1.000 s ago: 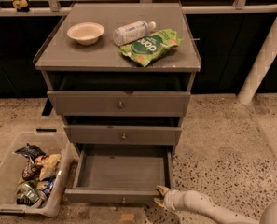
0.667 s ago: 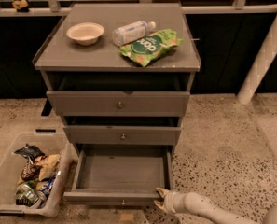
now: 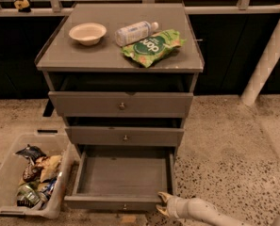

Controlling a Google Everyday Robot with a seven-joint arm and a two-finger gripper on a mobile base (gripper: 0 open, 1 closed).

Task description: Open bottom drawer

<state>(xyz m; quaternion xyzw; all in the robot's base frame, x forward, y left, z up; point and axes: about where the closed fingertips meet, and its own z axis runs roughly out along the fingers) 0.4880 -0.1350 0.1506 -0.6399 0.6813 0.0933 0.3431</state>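
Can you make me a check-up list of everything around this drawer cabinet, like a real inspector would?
Surface: grey cabinet top, holding a bowl, a bottle lying on its side and a green snack bag.
Job's things: bottom drawer pulled well out, nothing inside; its knob sits at the front centre.
Clutter: plastic bin on the floor left of the cabinet, with wrappers and cans in it.
Grippers: hand low by the bottom drawer's front right corner, away from the knob.
Cables: nothing seen.
Surroundings: speckled floor, white post on the right.
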